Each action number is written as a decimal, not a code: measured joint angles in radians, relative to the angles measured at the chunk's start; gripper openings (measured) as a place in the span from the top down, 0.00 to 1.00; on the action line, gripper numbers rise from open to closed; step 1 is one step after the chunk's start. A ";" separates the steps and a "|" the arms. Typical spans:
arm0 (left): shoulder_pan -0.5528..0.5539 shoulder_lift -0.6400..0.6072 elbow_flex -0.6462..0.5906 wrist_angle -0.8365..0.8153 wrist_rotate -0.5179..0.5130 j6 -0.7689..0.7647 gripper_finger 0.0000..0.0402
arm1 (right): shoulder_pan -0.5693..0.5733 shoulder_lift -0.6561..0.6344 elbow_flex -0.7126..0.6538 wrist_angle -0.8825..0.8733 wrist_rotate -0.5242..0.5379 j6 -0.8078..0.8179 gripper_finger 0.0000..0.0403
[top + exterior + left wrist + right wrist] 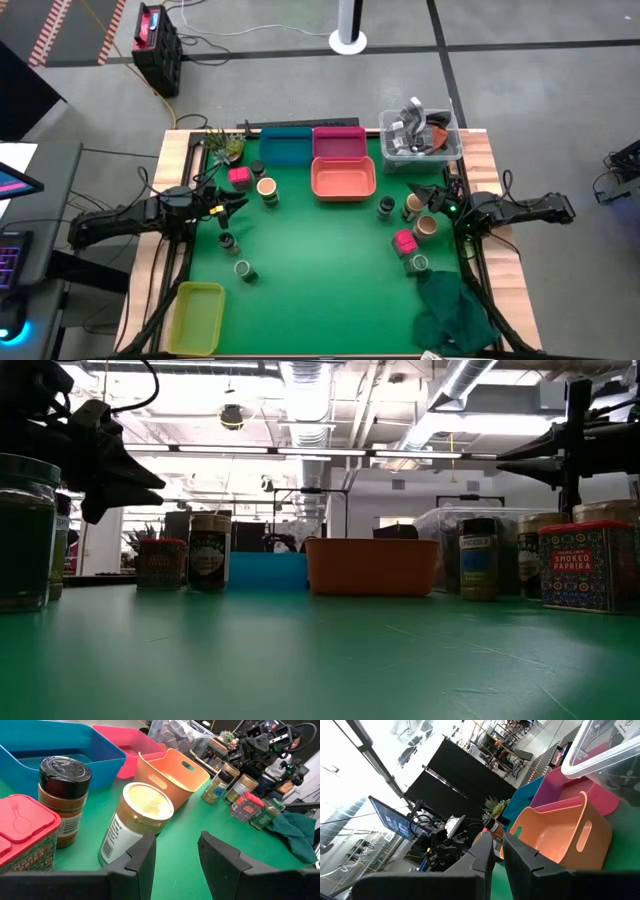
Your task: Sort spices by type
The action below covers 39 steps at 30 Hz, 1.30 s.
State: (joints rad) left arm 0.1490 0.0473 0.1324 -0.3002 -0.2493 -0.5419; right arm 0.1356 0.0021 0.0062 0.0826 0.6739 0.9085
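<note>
On the table's left stand a pink square box, a tan-topped jar, a dark jar, a black-topped jar and a green-topped jar. On the right stand a dark jar, two tan-topped jars, a pink box and a green-topped jar. My left gripper is open and empty, raised above the mat just short of the tan-topped jar. My right gripper hovers over the right group, fingers a narrow gap apart, empty.
A blue tray, a pink tray and an orange tray stand at the far middle. A clear tub of grey clutter is at the far right. A yellow tray is at the near left, a green cloth at the near right.
</note>
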 joint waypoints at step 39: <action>0.000 0.000 -0.002 0.042 0.057 -0.286 0.66 | 0.000 0.000 0.000 0.000 0.000 0.000 0.83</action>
State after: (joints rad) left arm 0.1493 0.0471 0.1304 -0.2586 -0.1923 -0.8279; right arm 0.1356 0.0020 0.0060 0.0826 0.6739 0.9085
